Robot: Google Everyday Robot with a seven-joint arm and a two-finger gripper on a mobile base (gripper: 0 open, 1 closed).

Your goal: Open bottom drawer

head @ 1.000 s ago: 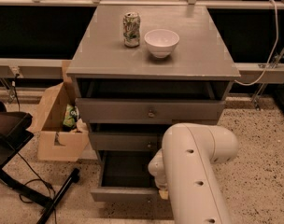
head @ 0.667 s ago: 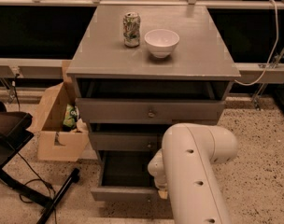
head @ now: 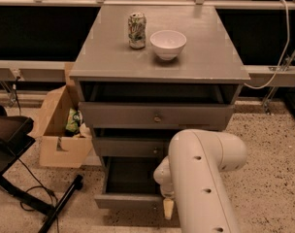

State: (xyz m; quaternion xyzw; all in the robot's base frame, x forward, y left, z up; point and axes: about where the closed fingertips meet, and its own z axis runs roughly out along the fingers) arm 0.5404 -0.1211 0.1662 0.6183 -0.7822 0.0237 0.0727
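The bottom drawer [head: 130, 178] is the lowest of three grey drawers in a grey cabinet. It stands pulled out toward me, and its shallow dark tray shows. Its flat front [head: 123, 201] runs along the lower edge; the knob shows just left of my gripper. My gripper [head: 167, 208] is at the right part of that front, at the end of my white arm [head: 201, 178], which covers the drawer's right side. The middle drawer [head: 128, 147] and the top drawer [head: 157, 115] with its round knob sit above.
A green can [head: 137, 30] and a white bowl [head: 168, 43] stand on the cabinet top. An open cardboard box [head: 60, 130] sits on the floor at the left. A black stand with legs and cable [head: 40, 203] lies at the lower left. A cable [head: 283, 47] hangs at the right.
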